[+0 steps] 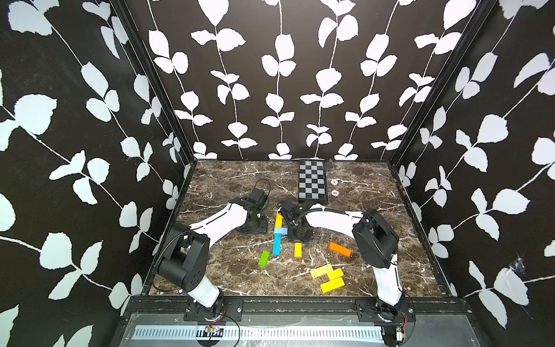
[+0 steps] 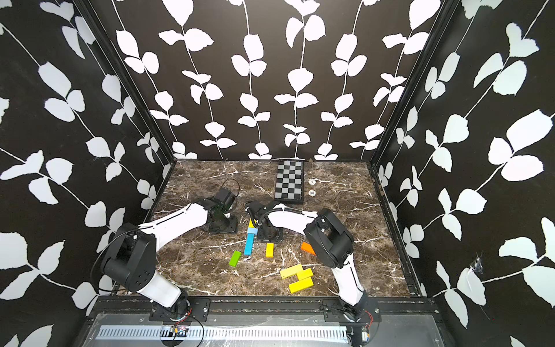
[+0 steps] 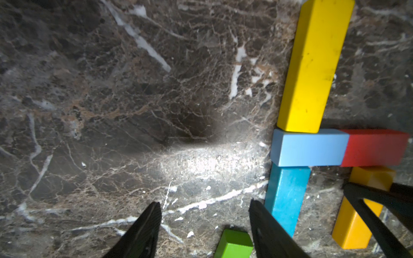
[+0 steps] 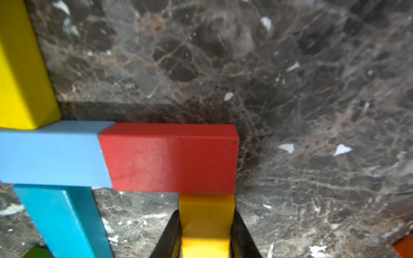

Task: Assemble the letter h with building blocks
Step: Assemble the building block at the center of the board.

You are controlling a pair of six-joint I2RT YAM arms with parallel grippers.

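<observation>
A long yellow block (image 3: 312, 67), a short light blue block (image 3: 308, 148) and a long blue block (image 3: 286, 201) lie in one line on the marble. A red block (image 4: 172, 158) butts against the light blue one's end. My right gripper (image 4: 205, 223) is shut on a short yellow-orange block (image 4: 206, 214) whose end touches the red block's side. In both top views this block (image 1: 298, 250) sticks out below the right gripper (image 1: 298, 235), which hides the red block. My left gripper (image 3: 205, 207) stands open left of the blue block, over bare marble. A green block (image 3: 234, 244) lies loose near its fingers.
An orange block (image 1: 340, 249) lies to the right of the build. A cluster of yellow blocks (image 1: 327, 278) sits near the front edge. A black-and-grey checkered board (image 1: 312, 180) lies at the back. Patterned walls close in the marble table (image 1: 375, 186) on three sides.
</observation>
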